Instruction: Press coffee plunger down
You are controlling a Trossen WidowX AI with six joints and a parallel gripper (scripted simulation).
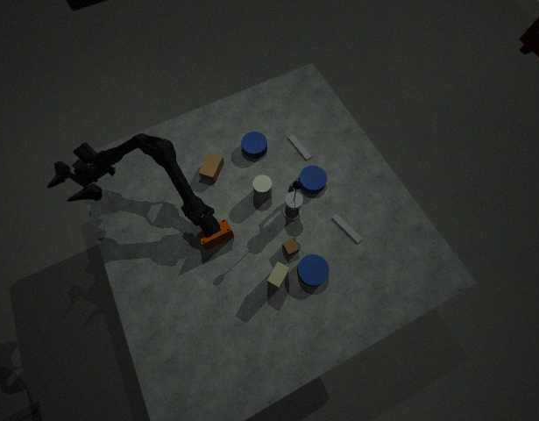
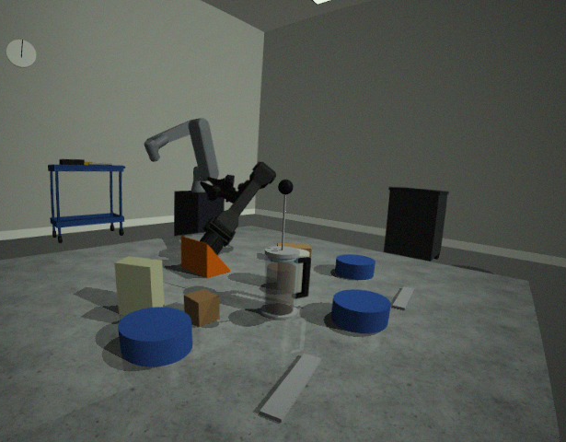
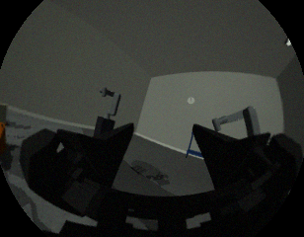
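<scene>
Your gripper (image 1: pixel 74 183) is wide open and holds nothing. You can see its two dark fingers spread apart in the wrist view, with only wall and floor between them. The arm (image 1: pixel 169 167) bends away from the table (image 1: pixel 396 253), so the gripper hangs out past the table's edge, well apart from everything you need.

The coffee press (image 2: pixel 283 285) stands upright near the middle of the table. It has brown coffee inside and a dark handle on one side. Its thin rod sticks up high, with the black knob (image 2: pixel 285 186) on top. That tells you the plunger is not pushed down yet, so I think the job has not really begun.

The press has close neighbors. A blue disc (image 2: pixel 361 310) sits just beside it, a small brown cube (image 2: pixel 202 307) sits near it on the other side, and a white cylinder (image 1: pixel 262 188) stands near it too. The arm's orange base (image 1: pixel 217 233) is not far off.

You will likely need to swing the arm around and bring the gripper above the knob. Come straight down on it, because a sideways push on that tall rod could tip the press.
</scene>
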